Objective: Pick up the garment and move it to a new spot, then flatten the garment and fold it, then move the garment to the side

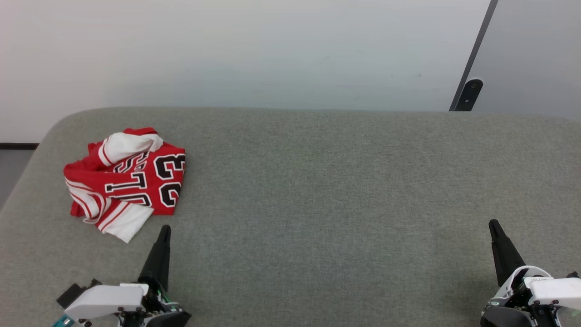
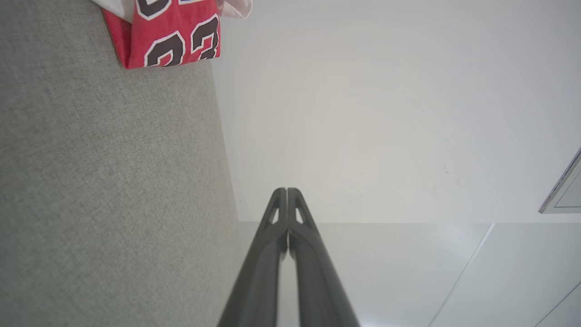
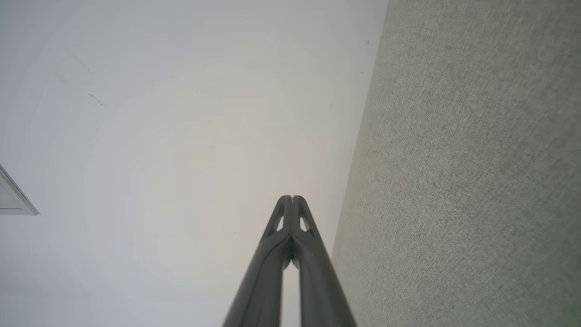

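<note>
Work surface: grey fabric-covered top with a rounded far-left corner, spanning the head view.
Wall: pale, plain, behind the far edge of the top.
Garment: red jersey, crumpled in a heap at the far left of the top; white sleeves, striped trim and black "23" facing up.
Left gripper: fingers pressed together, holding nothing; just beside the near edge of the garment, apart from it.
Right gripper: fingers pressed together, holding nothing; near right of the top, well apart from the garment.

Surface: grey woven fabric, rounded corner at 10 o'clock.
Wall: plain, pale, evenly lit, 12 o'clock.
Bar: dark slanted strip, 1 o'clock, edging a grey panel.
Skirting: dark band, 9 o'clock.
</note>
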{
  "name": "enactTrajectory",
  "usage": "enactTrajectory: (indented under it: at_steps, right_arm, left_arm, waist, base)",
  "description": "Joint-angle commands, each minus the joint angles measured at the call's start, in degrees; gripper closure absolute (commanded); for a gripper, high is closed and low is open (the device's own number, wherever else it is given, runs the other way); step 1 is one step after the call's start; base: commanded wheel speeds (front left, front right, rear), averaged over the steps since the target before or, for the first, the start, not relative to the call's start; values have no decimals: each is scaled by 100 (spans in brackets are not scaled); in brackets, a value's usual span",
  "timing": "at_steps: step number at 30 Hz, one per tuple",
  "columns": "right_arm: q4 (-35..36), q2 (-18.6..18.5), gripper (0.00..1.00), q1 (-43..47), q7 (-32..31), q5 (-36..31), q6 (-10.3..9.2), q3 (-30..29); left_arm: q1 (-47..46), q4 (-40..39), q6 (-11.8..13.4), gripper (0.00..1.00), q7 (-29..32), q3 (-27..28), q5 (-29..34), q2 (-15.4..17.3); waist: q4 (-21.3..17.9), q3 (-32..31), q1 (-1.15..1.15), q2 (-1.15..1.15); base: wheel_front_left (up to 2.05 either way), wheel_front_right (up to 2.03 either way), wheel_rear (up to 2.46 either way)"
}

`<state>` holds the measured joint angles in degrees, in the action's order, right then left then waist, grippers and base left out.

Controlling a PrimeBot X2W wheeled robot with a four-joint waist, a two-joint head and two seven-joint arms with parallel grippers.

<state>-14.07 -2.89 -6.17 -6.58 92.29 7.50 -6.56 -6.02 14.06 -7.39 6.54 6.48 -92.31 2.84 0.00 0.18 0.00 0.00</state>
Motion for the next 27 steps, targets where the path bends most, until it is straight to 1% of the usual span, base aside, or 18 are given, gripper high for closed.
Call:
enactTrajectory:
  at_steps: [1, 27]
  right_arm:
    - [15, 12, 100, -18, -6, 24, -2, 8]
    - [15, 12, 100, -18, -6, 24, -2, 8]
  left_arm:
    - [-53, -6, -22, 100, 13, 11, -19, 0]
    - [-54, -5, -22, 100, 12, 10, -19, 0]
  waist:
    - [0, 0, 0, 0]
    - [0, 0, 0, 0]
  base:
    - [0, 0, 0]
    - [0, 0, 0]
